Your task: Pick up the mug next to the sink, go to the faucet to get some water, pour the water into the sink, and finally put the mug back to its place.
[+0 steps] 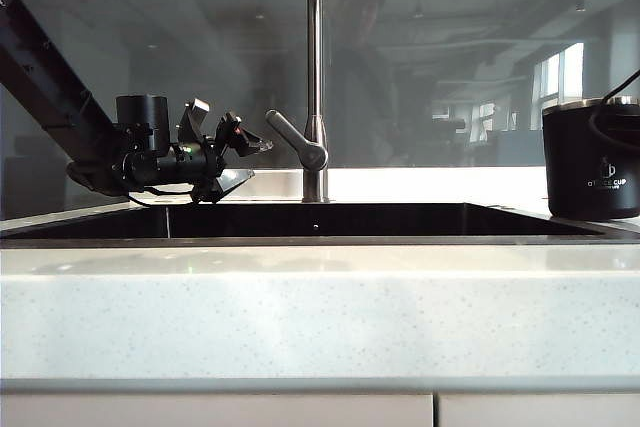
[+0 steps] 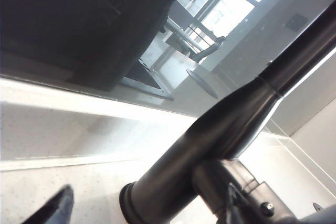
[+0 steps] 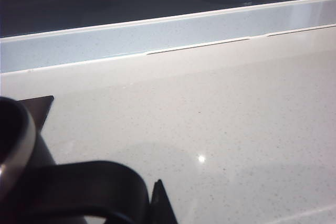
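Observation:
The black mug [image 1: 590,159] with its silver rim stands at the far right, on the counter beside the sink [image 1: 350,221]. In the right wrist view the mug [image 3: 18,145] is close up. My right gripper [image 3: 134,208] is shut on its dark handle [image 3: 89,182], with one fingertip [image 3: 158,200] showing against the handle's outer side. The steel faucet [image 1: 315,67] rises behind the sink. My left gripper [image 1: 245,147] hangs open just left of the faucet's lever [image 1: 295,142]. In the left wrist view the faucet [image 2: 220,129] lies just beyond my left gripper's [image 2: 149,205] spread fingers.
Pale speckled countertop [image 1: 320,307] runs along the front, with cabinet fronts below. A dark glass pane behind the faucet reflects the room. A black cable [image 1: 610,132] loops in front of the mug. A low ledge [image 3: 157,38] runs behind the counter by the mug.

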